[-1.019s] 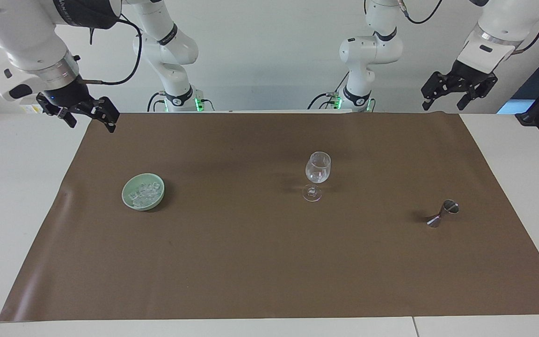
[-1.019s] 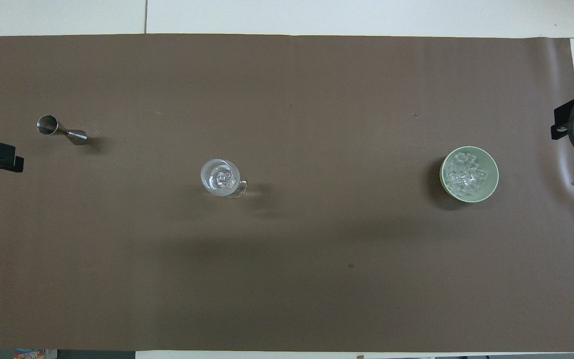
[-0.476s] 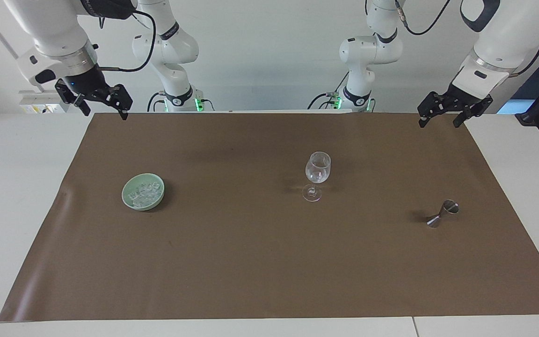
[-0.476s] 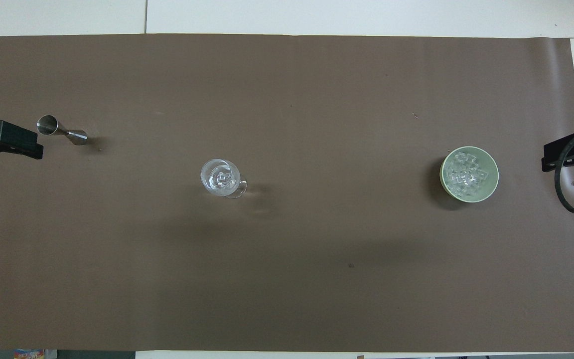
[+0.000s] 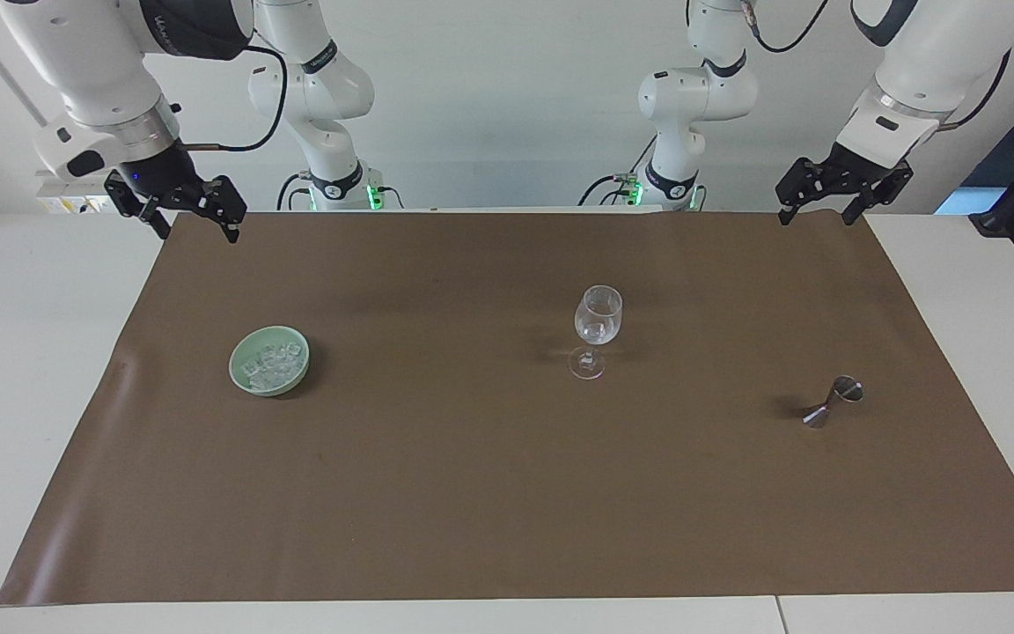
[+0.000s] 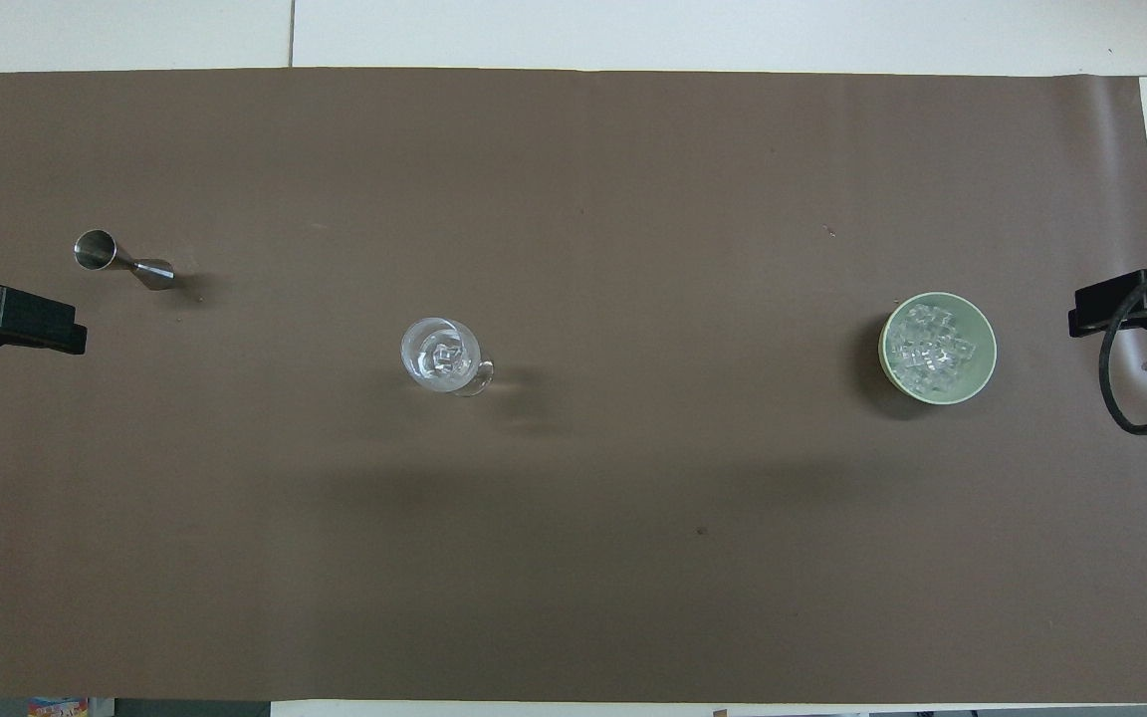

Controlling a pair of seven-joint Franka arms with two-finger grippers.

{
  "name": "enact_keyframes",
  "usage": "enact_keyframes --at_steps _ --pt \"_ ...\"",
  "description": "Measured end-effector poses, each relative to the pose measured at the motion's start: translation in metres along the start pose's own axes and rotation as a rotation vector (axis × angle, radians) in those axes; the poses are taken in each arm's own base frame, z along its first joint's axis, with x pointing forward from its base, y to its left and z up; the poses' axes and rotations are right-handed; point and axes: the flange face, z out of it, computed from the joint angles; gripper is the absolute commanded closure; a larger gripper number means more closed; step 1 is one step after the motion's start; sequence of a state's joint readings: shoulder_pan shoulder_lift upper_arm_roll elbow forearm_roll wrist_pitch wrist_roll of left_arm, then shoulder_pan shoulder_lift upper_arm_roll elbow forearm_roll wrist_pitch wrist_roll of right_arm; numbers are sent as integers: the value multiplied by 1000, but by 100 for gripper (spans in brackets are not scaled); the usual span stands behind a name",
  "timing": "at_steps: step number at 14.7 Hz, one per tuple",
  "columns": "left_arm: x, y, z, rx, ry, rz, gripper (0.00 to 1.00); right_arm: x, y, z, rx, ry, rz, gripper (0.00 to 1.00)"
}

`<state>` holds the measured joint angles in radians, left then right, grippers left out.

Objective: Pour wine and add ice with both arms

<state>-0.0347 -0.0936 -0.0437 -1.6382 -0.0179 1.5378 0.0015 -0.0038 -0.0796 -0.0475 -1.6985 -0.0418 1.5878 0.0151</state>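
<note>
While both hands hang raised at the two short ends of the brown mat, nothing on the worktop is held, so the coming move turns on which hand is nearer to which thing. Taking the wine glass as the landmark, the green bowl of ice sits well off toward the right arm's end, and the right hand, fingers spread and gripping nothing, hangs near the middle of the mat's edge at that same end. By my reading the bowl lies in from that hand, toward the mat's middle.

Off toward the left arm's end from the glass stands a small metal measuring cup, upright, a little farther from the robots than the glass. The left hand, also spread and gripping nothing, hangs near the middle of the mat's edge there. Clear chunks seem to sit in the glass already.
</note>
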Motion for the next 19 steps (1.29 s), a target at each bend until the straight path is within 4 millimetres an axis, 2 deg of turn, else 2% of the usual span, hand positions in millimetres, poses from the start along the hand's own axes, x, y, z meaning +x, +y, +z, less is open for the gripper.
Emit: enact_keyframes --at_steps 5,8,14,19 --pt "8 0 9 0 11 3 0 0 4 6 13 -7 4 0" --pt "12 -1 16 -1 -2 4 0 7 4 9 11 -11 3 0" --pt "12 -1 17 -1 -4 6 0 28 -4 27 9 -1 -8 0" --pt "11 -3 18 -1 -8 7 0 29 -6 32 9 -9 -11 0"
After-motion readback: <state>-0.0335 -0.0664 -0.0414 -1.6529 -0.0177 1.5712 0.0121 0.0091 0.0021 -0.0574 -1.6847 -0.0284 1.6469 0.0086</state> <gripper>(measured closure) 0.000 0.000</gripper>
